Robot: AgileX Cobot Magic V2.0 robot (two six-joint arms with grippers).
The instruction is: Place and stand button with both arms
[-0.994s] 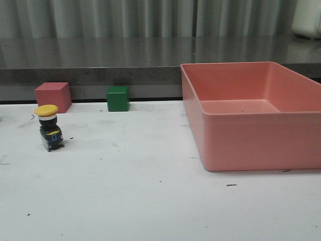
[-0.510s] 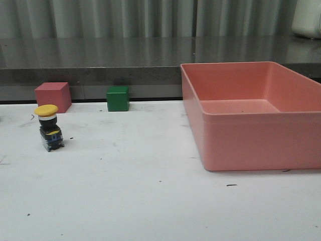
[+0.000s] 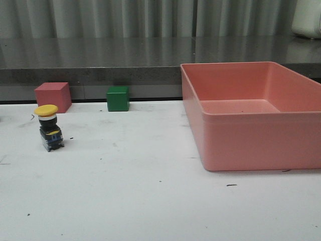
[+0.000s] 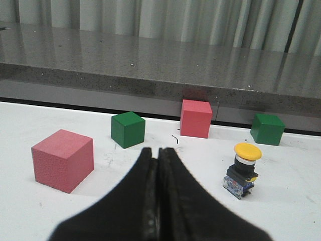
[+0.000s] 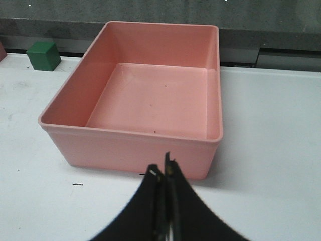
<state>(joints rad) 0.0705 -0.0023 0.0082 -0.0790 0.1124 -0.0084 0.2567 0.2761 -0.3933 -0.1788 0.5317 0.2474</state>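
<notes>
button: a small push button (image 3: 48, 128) is seen standing upright on the white table (image 3: 150, 201), yellow mushroom cap on top, black neck below it, dark blocky base with blue bits resting on the surface; it is placed toward the left side of the front view, free of any hand
button, left wrist view: the same button (image 4: 243, 166) is shown upright on the table, ahead of the left hand and off to one side of it, well apart from the fingertips
left hand: the left hand (image 4: 157, 152) is seen with its two dark fingers pressed together, nothing held between them; it is not visible in the front view
right hand: the right hand (image 5: 163, 173) is seen with its fingers brought together, nothing gripped, positioned above the table, well back from the near wall of the bin
pink bin: a large open rectangular pink bin (image 3: 241, 145) is set on the right side of the table; nothing is seen inside it (image 5: 125, 135)
cubes, front view: a pink cube (image 3: 52, 96) and a green cube (image 3: 118, 98) are lined up near the table's far edge, the pink one just behind the button
cubes, left wrist view: two pink cubes (image 4: 62, 159) (image 4: 196, 118) and two green cubes (image 4: 128, 129) (image 4: 267, 128) are shown on the table
backdrop: a dark speckled ledge (image 3: 100, 60) is seen behind the table, with grey pleated curtains above it
</notes>
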